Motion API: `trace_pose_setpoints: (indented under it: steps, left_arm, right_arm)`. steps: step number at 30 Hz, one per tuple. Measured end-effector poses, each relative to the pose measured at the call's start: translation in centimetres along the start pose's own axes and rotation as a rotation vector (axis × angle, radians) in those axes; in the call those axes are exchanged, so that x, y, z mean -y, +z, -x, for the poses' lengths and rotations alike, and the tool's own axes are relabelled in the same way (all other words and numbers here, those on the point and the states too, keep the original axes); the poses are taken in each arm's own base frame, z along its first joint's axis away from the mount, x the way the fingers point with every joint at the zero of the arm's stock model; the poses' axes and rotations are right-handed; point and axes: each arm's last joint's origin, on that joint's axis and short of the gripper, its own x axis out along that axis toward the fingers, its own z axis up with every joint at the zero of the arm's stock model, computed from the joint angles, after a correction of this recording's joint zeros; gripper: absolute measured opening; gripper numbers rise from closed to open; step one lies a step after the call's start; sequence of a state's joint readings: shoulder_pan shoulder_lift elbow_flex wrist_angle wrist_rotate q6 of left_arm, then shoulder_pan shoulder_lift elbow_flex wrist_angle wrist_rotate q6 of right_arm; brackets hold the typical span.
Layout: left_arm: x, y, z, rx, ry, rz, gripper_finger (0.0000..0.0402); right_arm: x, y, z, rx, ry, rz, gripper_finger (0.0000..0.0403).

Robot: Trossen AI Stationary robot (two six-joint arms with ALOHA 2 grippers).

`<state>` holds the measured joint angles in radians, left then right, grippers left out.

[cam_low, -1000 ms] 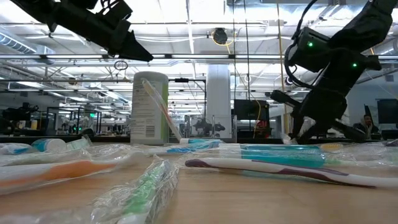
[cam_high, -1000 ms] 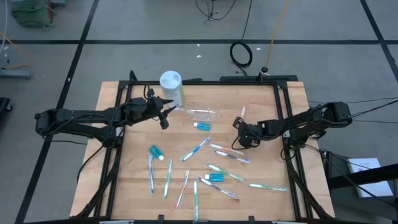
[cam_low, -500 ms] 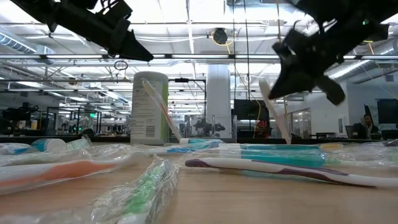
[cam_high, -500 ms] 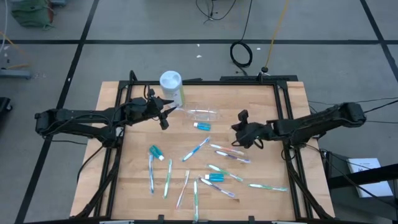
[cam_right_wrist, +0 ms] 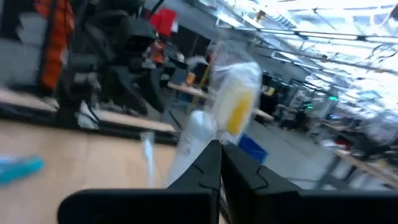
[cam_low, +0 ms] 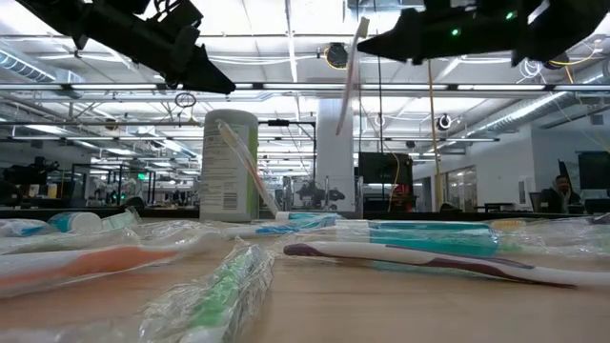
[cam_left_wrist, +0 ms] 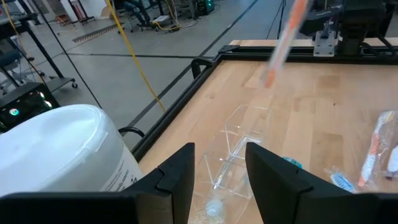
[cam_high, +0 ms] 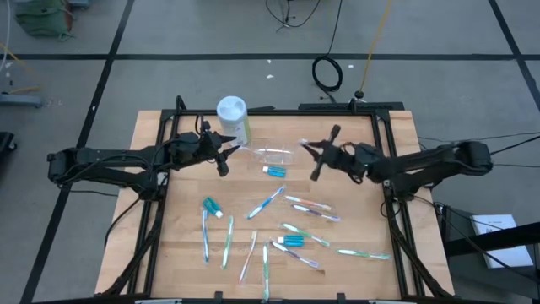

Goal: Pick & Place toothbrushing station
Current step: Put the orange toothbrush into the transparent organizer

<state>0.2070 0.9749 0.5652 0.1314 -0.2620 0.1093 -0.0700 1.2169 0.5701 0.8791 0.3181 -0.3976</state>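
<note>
My right gripper hovers over the table's far middle, shut on a wrapped white and orange toothbrush. The clear holder lies on the wood just left of it. Several more wrapped toothbrushes and three blue toothpaste tubes lie scattered nearer the front. My left gripper is open with nothing between its fingers. It hangs above the table beside a white canister. My right gripper pinches the toothbrush between its two shut fingers, close to one end. The fingers reach out about level, toward the table's left. The toothbrush is lifted clear and hangs slanting below the fingers, its free end high above the table.
The white canister stands upright at the far left of the wood, with one brush slanting toward it from the clear holder. Black frame rails run along the table's sides. Bare wood shows at the far right.
My right gripper has risen from the table, swung from pointing down to about level and rolled, moving toward the far edge and the clear holder. The toothbrush has come up with it, lifted clear of the table and now hanging slanted.
</note>
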Motion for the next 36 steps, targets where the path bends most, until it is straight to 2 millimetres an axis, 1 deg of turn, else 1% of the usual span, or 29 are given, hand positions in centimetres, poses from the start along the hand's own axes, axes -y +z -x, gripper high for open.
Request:
trace_pose_setpoints:
  steps: [2, 4, 7, 9, 13, 16, 19, 21, 24, 29, 31, 36]
  left_arm:
    - [0.0, 0.0, 0.0, 0.000, 0.000, 0.001, 0.0150]
    - [0.0, 0.0, 0.0, 0.000, 0.000, 0.006, 0.0150]
    - [0.0, 0.0, 0.0, 0.000, 0.000, 0.012, 0.0150]
    - [0.0, 0.0, 0.0, 0.000, -0.001, 0.012, 0.0150]
    - [0.0, 0.0, 0.0, 0.000, -0.001, 0.014, 0.0150]
    - [0.0, 0.0, 0.0, 0.000, -0.002, 0.017, 0.0150]
    - [0.0, 0.0, 0.0, 0.000, -0.002, 0.031, 0.0150]
    - [0.0, 0.0, 0.0, 0.000, -0.002, 0.038, 0.0150]
    - [0.0, 0.0, 0.0, -0.001, -0.002, 0.040, 0.0150]
    - [0.0, 0.0, 0.0, 0.000, -0.002, 0.037, 0.0150]
    - [0.0, 0.0, 0.0, -0.001, -0.002, 0.037, 0.0150]
    - [0.0, 0.0, 0.0, -0.001, -0.002, 0.045, 0.0150]
  right_arm:
    - [-0.2, -1.0, -0.8, -0.001, 0.024, -0.045, 0.0000]
    - [-0.4, -2.3, -1.3, -0.041, 0.029, -0.052, 0.0000]
    - [-0.6, -3.8, -1.9, -0.126, -0.059, -0.030, 0.0000]
    - [-0.5, -4.5, -2.1, -0.156, -0.087, -0.026, 0.0000]
    - [-0.6, -5.5, -2.3, -0.200, -0.094, -0.146, 0.0000]
    - [-1.0, -6.6, -2.4, -0.274, -0.091, -0.145, 0.0000]
    - [-1.2, -7.5, -2.5, -0.317, -0.138, -0.145, 0.0000]
    - [-1.0, -7.8, -2.5, -0.330, -0.165, -0.180, 0.0000]
    - [-0.7, -7.7, -2.6, -0.315, -0.169, -0.255, 0.0000]
    - [-0.3, -6.7, -2.5, -0.270, -0.145, -0.290, 0.0000]
    - [-0.3, -6.9, -2.4, -0.294, -0.150, -0.313, 0.0000]
    - [0.6, -8.5, -2.4, -0.389, -0.208, -0.427, 0.0000]
